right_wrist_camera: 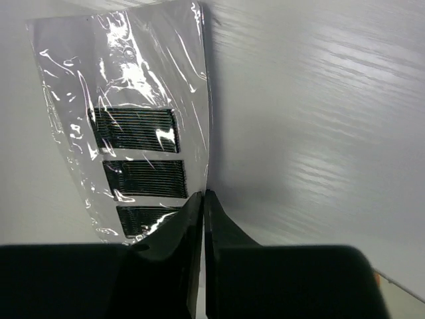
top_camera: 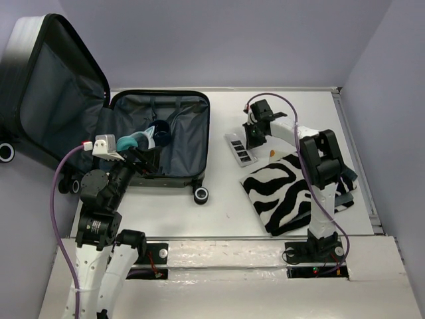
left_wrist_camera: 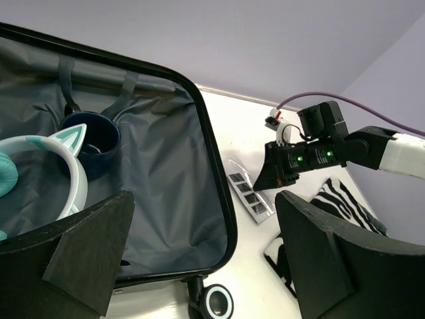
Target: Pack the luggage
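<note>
Grey fabric-lined luggage (top_camera: 189, 143); glossy, crinkled plastic packet (right_wrist_camera: 133, 126)

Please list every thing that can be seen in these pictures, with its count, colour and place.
luggage: one, black and white shell, dark grey lining, lying open on the table's left, lid raised.
cat-ear headphones: one, white and teal, inside the luggage.
cup: one, navy, inside the luggage, beside the headphones.
clear packet: one, transparent with black strips, table centre.
zebra-print cloth: one, black and white, near right of the table.
table: one, white.
left gripper: one, black, jaws open over the luggage.
right gripper: one, black, jaws apparently shut on the packet's edge.
</note>
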Controlling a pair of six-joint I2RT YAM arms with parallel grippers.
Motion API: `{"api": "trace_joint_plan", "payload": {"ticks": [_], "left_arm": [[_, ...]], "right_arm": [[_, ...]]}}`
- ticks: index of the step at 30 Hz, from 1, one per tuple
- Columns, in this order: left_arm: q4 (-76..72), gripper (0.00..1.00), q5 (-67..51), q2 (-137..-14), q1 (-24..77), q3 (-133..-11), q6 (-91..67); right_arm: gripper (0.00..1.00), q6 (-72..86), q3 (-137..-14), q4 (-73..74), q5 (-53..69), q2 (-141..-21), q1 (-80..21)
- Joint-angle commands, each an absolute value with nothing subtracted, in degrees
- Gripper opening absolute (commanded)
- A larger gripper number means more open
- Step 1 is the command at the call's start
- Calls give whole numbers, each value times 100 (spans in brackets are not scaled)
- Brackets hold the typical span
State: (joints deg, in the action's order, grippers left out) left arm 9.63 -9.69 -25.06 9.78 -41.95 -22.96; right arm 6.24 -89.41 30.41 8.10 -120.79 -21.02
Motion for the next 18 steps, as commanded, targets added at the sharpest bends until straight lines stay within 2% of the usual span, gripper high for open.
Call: {"api": "trace_joint_plan", "payload": {"ticks": [1, 7, 14, 18], "left_arm": [[747, 99, -1107, -2522, 1002, -4157, -2224], [756, 99, -1090, -2496, 1002, -4166, -2224], [738, 99, -1099, -2505, 1002, -4166, -2233], [712, 99, -1107, -2514, 993, -4157, -2250]], "right_arm": [[7, 870, -9114, 2874, 1371, -12331, -2180], [7, 1089, -8825, 2216, 1134, -11682, -2180], [7, 1564, -8113, 1442, 1326, -9962, -2180], [7, 1932, -8138, 1213, 1503, -9502, -2390]]}}
